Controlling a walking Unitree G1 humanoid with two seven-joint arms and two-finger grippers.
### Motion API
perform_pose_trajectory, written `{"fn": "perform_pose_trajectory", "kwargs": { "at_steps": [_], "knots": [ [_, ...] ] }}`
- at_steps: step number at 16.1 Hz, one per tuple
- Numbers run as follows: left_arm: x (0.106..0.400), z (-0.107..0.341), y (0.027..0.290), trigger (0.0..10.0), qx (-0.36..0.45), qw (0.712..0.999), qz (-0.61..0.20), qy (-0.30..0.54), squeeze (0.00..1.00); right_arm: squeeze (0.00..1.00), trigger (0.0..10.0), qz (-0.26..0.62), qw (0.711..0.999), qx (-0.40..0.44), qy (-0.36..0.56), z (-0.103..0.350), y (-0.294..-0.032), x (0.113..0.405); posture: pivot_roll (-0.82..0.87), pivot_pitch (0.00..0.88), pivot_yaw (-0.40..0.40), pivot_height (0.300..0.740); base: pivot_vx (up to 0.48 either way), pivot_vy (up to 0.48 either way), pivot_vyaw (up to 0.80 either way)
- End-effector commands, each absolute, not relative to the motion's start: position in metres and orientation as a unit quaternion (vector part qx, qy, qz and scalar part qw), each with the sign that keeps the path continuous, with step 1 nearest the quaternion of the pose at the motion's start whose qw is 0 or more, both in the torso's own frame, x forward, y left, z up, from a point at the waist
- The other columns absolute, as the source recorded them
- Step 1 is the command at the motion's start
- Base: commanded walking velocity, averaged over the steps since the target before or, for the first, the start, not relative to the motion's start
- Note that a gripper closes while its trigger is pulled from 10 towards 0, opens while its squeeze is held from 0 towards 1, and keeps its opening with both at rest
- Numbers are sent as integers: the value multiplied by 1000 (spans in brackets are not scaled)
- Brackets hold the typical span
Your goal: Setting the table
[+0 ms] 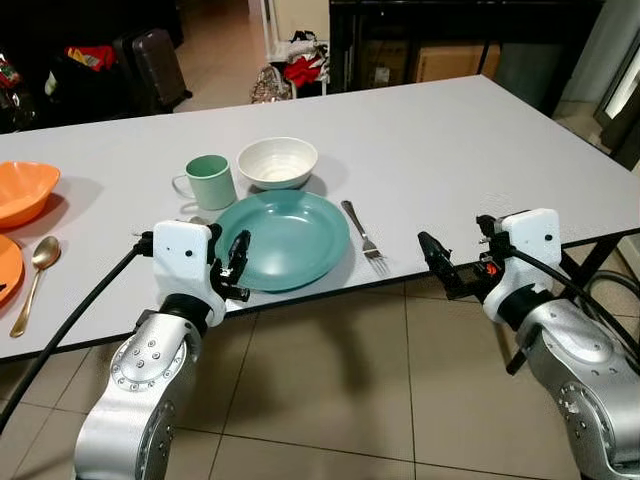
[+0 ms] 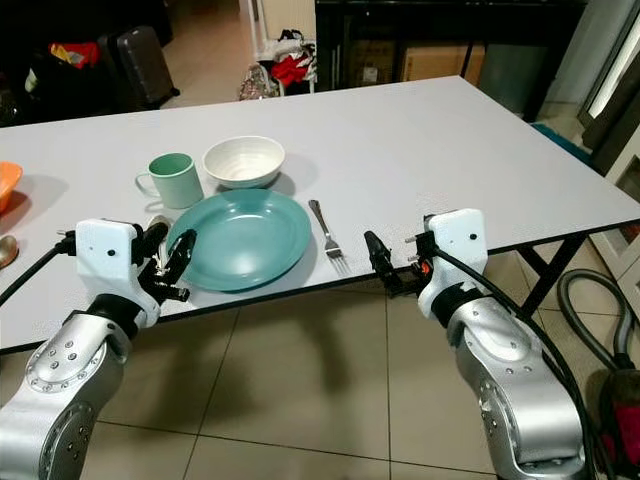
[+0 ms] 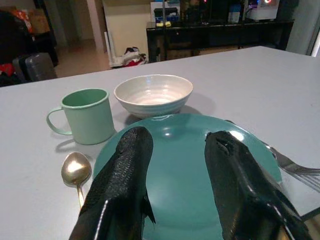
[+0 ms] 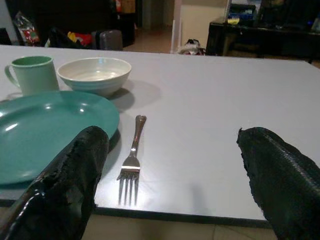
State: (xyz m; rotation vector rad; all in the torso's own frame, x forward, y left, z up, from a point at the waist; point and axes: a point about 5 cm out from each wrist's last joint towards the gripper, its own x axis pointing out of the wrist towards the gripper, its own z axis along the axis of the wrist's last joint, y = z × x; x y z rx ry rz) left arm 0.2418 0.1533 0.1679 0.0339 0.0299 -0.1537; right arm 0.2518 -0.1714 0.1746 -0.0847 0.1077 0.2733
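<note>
Since both claws are spread and hold nothing, bring the left claw (image 1: 236, 262) low over the spoon (image 3: 76, 171); keep the right claw (image 1: 436, 262) off the fork (image 1: 364, 236).

Right of the fork (image 1: 364, 236), the worktop (image 1: 480, 150) lies bare to its far and right edges. Left of it, the teal plate (image 1: 283, 238), white bowl (image 1: 277, 162), green mug (image 1: 208, 181) and spoon (image 3: 76, 171) crowd together, leaving narrow gaps.
</note>
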Motion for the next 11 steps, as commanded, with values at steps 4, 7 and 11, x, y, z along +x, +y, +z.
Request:
{"fn": "perform_pose_trajectory", "kwargs": {
  "at_steps": [4, 7, 11],
  "knots": [
    [242, 168, 155, 10000, 21, 997, -78, 12, 0, 0, 10000, 136, 988, -52, 57, 176, -164, 254, -104, 0, 52, 740, 292, 0, 0],
    [235, 166, 157, 10000, 21, 997, -68, 17, 0, 0, 10000, 143, 985, -69, 66, 173, -160, 256, -80, 0, 34, 740, 295, 0, 533],
    [223, 164, 161, 10000, 30, 997, -70, 19, 0, 0, 10000, 143, 985, -60, 70, 176, -160, 267, -52, 0, 12, 740, 146, 0, 0]
  ]
}}
